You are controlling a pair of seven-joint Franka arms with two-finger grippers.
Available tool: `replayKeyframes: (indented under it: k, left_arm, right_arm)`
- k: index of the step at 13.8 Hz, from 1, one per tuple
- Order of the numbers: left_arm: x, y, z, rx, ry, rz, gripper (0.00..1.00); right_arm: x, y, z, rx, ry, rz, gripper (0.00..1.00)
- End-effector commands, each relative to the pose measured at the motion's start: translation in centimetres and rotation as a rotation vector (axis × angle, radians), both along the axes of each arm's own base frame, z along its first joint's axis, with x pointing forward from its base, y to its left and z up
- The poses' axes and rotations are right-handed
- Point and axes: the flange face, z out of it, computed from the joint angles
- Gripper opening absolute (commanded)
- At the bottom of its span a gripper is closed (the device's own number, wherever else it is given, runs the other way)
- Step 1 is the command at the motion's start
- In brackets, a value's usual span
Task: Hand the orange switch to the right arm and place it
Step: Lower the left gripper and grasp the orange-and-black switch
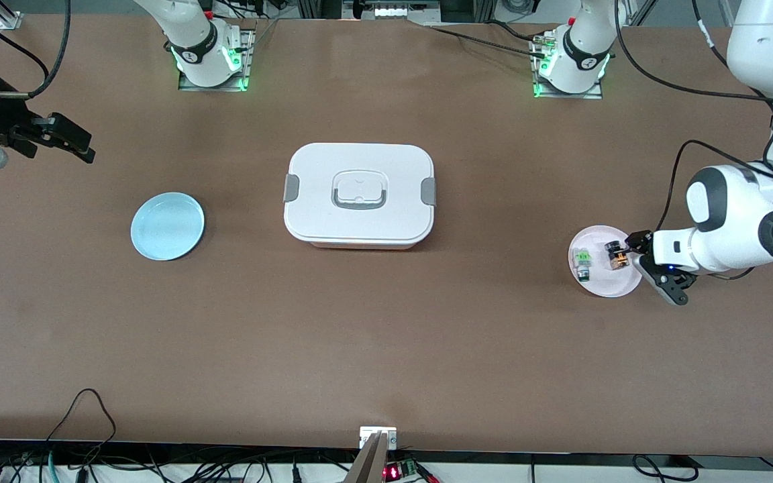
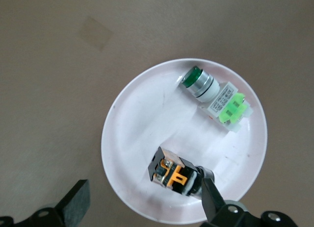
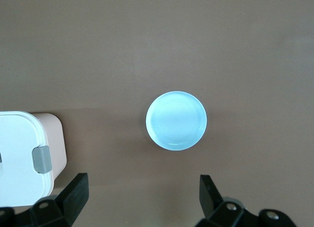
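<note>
While the right arm waits high over its end of the tabletop, the left tool sits low at the edge of the white plate, its fingers spread wide. One finger hangs over the silvery end of the orange switch, which lies on its side on that plate; the other finger is off the plate, over bare tabletop, so nothing is grasped. A green switch lies on the same plate, just beside the orange one and apart from it. Well away from the plate, toward the right arm's end, stand a white lidded box and then a blue dish. Over that end the right tool hangs released, fingers apart
</note>
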Motion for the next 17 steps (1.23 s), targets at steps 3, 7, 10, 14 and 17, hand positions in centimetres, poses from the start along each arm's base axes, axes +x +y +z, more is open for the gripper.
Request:
replayKeyframes:
  k: [3,7,10,14,17]
  left_arm:
    - [-2.0,-0.1,-1.8,-0.038,0.026,-0.084,1.0]
    - [-4.0,-0.7,-2.6,-0.043,0.061,-0.094,1.0]
    - [-4.6,-0.8,-3.2,-0.04,0.052,-0.096,1.0]
    - [-5.0,-0.8,-4.3,-0.036,-0.009,-0.142,1.0]
    - [-4.8,-0.8,-4.0,-0.034,-0.015,-0.146,0.84]
  right_arm:
    - [-0.2,0.0,0.3,0.006,-0.01,0.006,1.0]
    - [-0.2,0.0,0.2,0.006,-0.008,0.006,1.0]
    - [0.1,0.2,0.0,0.007,-0.018,0.009,1.0]
    - [0.1,0.1,0.1,0.007,-0.019,0.006,1.0]
    - [0.1,0.2,0.1,0.007,-0.019,0.009,1.0]
